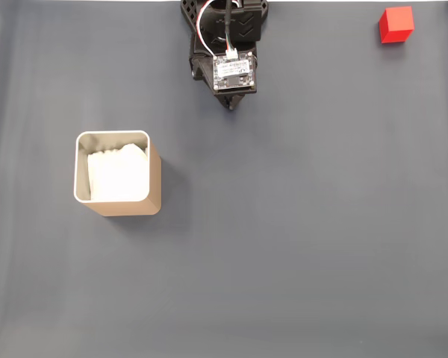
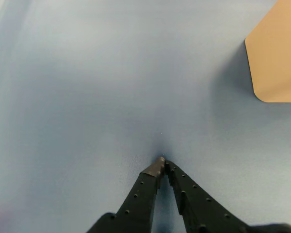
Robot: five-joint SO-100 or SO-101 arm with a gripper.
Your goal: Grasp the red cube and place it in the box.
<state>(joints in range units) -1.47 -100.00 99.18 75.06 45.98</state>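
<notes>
The red cube (image 1: 396, 24) sits at the far top right of the fixed view, well away from the arm. The box (image 1: 118, 173), tan with a pale rim and white lining, stands on the left of the table; its tan wall (image 2: 277, 58) shows at the upper right edge of the wrist view. My gripper (image 1: 230, 104) is at the top centre of the fixed view, under the wrist board, between cube and box and touching neither. In the wrist view the gripper (image 2: 162, 162) is shut, its black fingers meeting at their tips just above the mat, with nothing held.
A grey-blue mat (image 1: 299, 224) covers the whole table. The arm's base and white cables (image 1: 224, 22) sit at the top edge of the fixed view. The mat's far edge runs just above the cube.
</notes>
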